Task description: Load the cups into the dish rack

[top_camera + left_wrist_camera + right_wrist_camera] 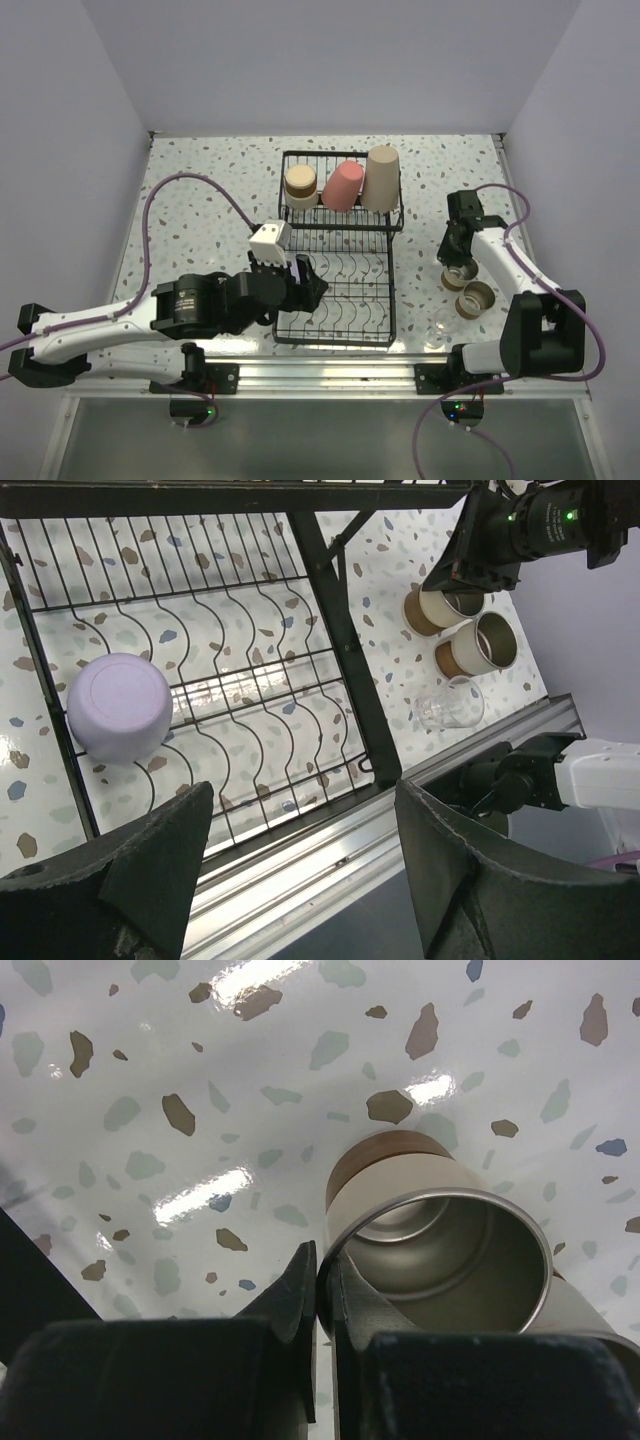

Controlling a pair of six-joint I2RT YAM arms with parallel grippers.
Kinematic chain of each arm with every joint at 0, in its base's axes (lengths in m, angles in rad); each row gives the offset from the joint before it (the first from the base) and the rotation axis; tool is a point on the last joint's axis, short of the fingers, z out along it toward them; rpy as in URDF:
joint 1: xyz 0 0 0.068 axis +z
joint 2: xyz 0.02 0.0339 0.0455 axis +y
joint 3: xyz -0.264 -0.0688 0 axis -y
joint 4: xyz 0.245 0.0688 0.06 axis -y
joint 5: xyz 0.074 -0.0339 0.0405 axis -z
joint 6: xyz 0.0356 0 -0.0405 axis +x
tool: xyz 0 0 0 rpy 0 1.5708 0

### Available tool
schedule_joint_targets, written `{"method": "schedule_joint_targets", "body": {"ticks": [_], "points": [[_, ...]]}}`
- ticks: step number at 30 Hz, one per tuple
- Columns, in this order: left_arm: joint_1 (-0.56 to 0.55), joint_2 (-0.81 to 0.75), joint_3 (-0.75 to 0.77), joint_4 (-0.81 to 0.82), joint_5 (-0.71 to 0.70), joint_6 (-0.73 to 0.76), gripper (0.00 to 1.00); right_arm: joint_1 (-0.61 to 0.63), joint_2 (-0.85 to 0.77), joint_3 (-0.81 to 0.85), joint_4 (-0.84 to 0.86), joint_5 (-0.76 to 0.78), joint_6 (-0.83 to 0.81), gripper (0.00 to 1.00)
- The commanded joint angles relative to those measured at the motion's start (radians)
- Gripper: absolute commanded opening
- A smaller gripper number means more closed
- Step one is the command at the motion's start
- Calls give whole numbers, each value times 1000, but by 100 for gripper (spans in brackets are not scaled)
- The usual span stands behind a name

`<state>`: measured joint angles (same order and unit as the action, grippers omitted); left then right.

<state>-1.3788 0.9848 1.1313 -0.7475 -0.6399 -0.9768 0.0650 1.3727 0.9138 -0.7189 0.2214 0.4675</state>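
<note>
The black wire dish rack (392,290) stands mid-table. Its raised back basket holds a short tan-brown cup (300,184), a pink cup (343,185) and a tall beige cup (381,178). A lavender cup (118,705) sits mouth-down on the lower tines (250,680). My left gripper (300,880) is open and empty above the rack's near edge. My right gripper (320,1280) is shut on the rim of a tan-brown cup (440,1250), one finger inside, one outside, right of the rack (458,272). Another tan-brown cup (476,297) and a clear glass (436,335) lie near it.
The metal rail (330,375) runs along the table's near edge, just in front of the rack. White walls close in the speckled table (200,190) on three sides. A purple cable (190,185) loops over the table's left part.
</note>
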Motion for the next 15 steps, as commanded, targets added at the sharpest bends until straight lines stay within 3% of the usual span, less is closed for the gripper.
{"method": "schedule_joint_targets", "body": {"ticks": [1,9,15], "points": [[4,0,25,54,-17,30,77,-2,-3,16,4,36,-3,0],[24,37,58,73,5,76,78,-1,-76,95,-83,32,20,0],[60,78,93,99,57,116,80,38,-142,269,-220,27,54,0]]}}
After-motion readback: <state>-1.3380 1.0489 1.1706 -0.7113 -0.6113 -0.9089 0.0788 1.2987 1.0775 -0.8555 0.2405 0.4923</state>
